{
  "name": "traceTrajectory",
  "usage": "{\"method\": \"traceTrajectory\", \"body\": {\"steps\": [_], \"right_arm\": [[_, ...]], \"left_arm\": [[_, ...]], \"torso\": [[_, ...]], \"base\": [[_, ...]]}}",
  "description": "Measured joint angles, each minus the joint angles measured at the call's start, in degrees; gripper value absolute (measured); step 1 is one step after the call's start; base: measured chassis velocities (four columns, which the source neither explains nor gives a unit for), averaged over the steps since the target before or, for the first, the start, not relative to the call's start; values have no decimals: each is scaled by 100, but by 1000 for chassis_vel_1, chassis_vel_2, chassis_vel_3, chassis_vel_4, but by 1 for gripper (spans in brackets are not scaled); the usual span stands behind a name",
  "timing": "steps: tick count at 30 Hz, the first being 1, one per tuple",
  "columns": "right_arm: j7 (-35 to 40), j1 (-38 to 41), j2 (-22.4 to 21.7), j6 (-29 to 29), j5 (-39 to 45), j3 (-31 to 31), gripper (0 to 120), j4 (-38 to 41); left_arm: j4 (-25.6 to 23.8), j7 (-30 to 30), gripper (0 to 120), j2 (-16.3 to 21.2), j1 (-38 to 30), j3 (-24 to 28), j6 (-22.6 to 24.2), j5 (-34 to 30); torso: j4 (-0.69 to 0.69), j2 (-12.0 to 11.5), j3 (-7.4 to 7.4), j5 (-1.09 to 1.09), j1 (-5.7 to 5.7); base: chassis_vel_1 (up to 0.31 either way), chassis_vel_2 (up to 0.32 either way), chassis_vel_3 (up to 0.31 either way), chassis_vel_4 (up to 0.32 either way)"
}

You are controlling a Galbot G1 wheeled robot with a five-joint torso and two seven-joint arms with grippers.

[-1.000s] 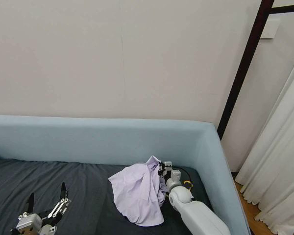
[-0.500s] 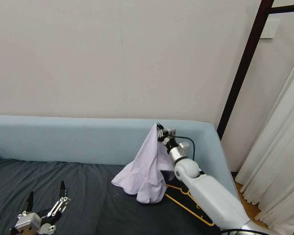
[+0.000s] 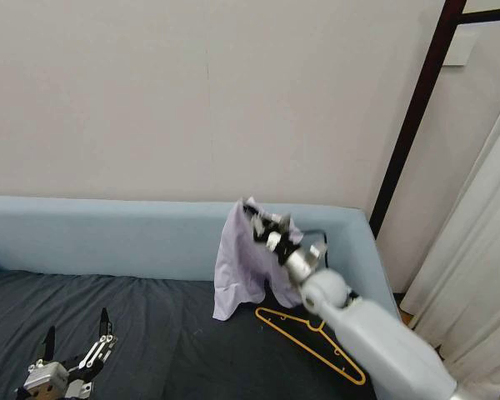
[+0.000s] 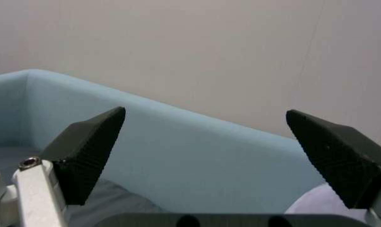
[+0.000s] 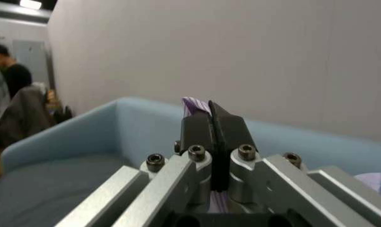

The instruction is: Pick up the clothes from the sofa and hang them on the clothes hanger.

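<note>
My right gripper is shut on a pale lilac garment and holds it up in front of the light blue sofa back. The cloth hangs down from the fingertips, clear of the dark seat. In the right wrist view the closed gripper pinches a lilac fold. A yellow clothes hanger lies flat on the seat under the right arm. My left gripper is held high over the seat at the left, open, with its two dark pads spread wide and nothing between them.
The dark grey seat cushion stretches across the sofa. A dark vertical pole stands at the right past the sofa's arm, with white curtains beyond it. A plain wall rises behind.
My right gripper has lifted the garment off the seat and swung it up and leftward; the hanger beneath it has come into view. The left gripper has stayed put.
</note>
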Motion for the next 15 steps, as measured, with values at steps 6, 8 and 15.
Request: {"method": "traceTrajectory", "body": {"steps": [6,8,15], "right_arm": [[-332,-1168,145,253,-623,-57,0,-574],[-324,-1369,201,259,-721,-20,0,-736],[-119,-1572,126,-142,-893,24,12,-726]], "left_arm": [[46,8,100,7,-5,4,0,25],[48,19,100,-1,-5,20,0,41],[29,33,100,-18,0,47,0,75]], "torso": [[0,0,0,-1,0],[1,0,0,-1,0],[1,0,1,-1,0]], "base": [[0,0,0,0],[0,0,0,0],[0,0,0,0]]}}
